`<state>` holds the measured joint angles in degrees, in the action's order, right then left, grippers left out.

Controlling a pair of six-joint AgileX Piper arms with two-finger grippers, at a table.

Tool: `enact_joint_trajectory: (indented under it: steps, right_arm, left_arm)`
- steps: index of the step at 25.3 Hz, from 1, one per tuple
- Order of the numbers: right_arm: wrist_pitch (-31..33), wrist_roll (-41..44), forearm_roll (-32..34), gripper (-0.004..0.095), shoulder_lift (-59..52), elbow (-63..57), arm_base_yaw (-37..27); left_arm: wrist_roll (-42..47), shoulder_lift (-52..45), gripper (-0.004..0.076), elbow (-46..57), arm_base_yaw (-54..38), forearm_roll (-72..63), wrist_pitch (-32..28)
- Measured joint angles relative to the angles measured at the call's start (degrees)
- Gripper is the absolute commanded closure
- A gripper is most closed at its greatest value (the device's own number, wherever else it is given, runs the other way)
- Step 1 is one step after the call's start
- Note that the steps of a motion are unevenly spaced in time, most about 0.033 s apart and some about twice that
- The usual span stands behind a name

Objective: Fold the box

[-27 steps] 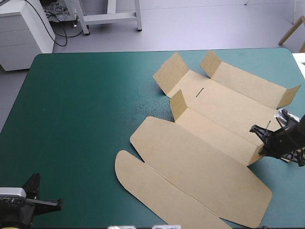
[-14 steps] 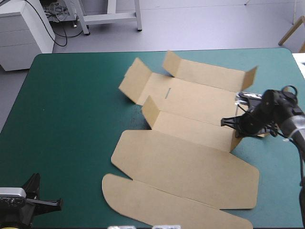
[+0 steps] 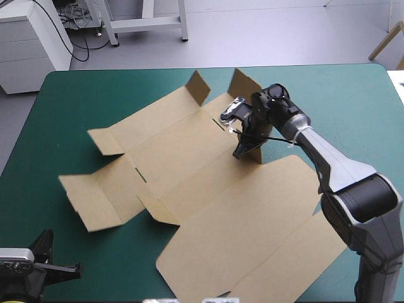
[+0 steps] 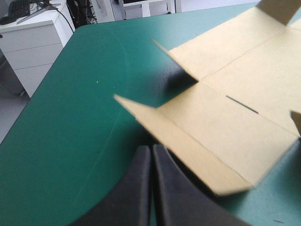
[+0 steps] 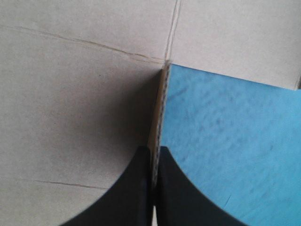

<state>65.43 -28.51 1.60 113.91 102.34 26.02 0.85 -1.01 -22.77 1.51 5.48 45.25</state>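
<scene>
On teal-green cover [image 3: 95,101], brown box [image 3: 177,148], lid [image 3: 259,221] toward near-right corner

Grey floor [image 3: 271,35], white drawer cabinet [image 3: 28,47]

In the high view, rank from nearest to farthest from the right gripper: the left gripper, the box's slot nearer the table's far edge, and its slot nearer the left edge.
1. Far-edge slot: just left of the right gripper, on the box.
2. Left-edge slot: farther left along the box.
3. Left gripper: near-left corner, off the box.
</scene>
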Motion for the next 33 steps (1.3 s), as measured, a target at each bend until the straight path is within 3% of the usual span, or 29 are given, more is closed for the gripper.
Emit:
enact_joint_trajectory:
  steps: [8,13,19,27,28,30,33]
  right_arm:
    - [2.1,-21.2,0.4,0.0928,8.1,13.4,4.4]
    - [-0.4,-32.7,0.8,0.0928,10.3,16.1,7.0]
    - [-5.3,-37.0,-1.6,0.0928,11.4,16.6,10.4]
    - [-10.0,-36.6,-4.1,0.0913,12.6,16.6,11.8]
    - [-10.1,-36.4,-4.2,0.0857,12.7,16.6,11.8]
    - [-10.6,-35.2,-4.8,0.064,12.9,16.7,11.8]
    - [-11.3,-31.4,-6.2,0.0186,14.2,16.7,12.3]
  left_arm:
    - [0.0,0.0,0.0734,0.0,0.0,0.0,0.0]
    - [0.0,0.0,0.0734,0.0,0.0,0.0,0.0]
    - [0.0,0.0,0.0734,0.0,0.0,0.0,0.0]
    - [0.0,0.0,0.0734,0.0,0.0,0.0,0.0]
    - [0.0,0.0,0.0734,0.0,0.0,0.0,0.0]
    - [0.0,0.0,0.0734,0.0,0.0,0.0,0.0]
    - [0.0,0.0,0.0734,0.0,0.0,0.0,0.0]
